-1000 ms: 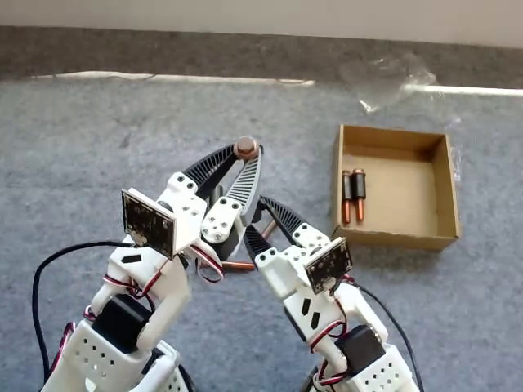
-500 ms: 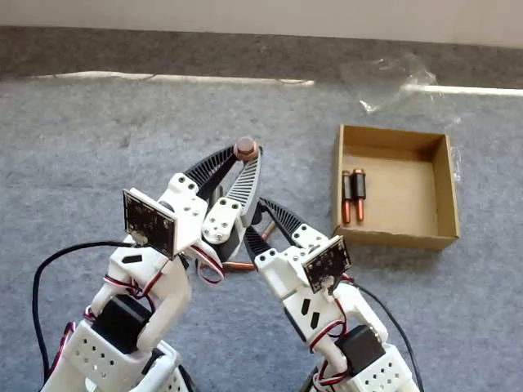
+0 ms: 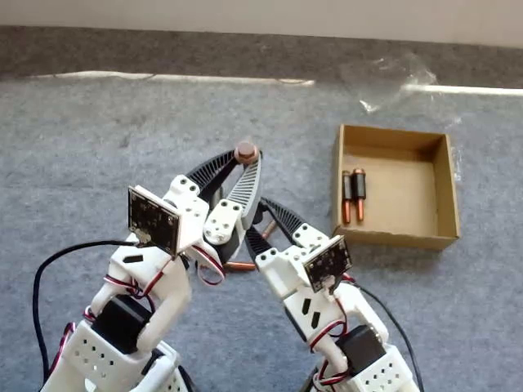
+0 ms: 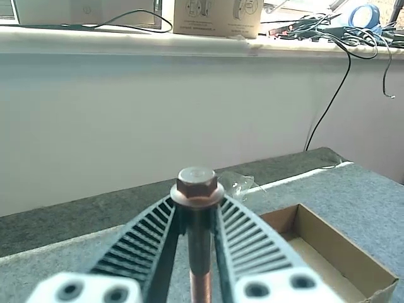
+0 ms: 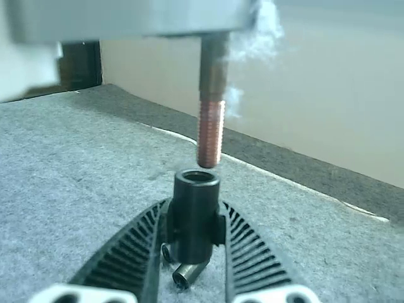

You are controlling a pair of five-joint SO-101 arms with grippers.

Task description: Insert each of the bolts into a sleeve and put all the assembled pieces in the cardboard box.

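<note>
Insertion step. Left claw (image 4: 198,211) clamped bolt (image 4: 197,183) upright, mid-frame; right claw (image 5: 196,221) gripped sleeve (image 5: 196,199) just under its tip. Next: align bore, lower bolt in. Cardboard box (image 3: 392,238) sat right.

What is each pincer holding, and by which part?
The left pincer grips a copper bolt by its shank just under the head; the right pincer clamps a black sleeve around its middle.
</note>
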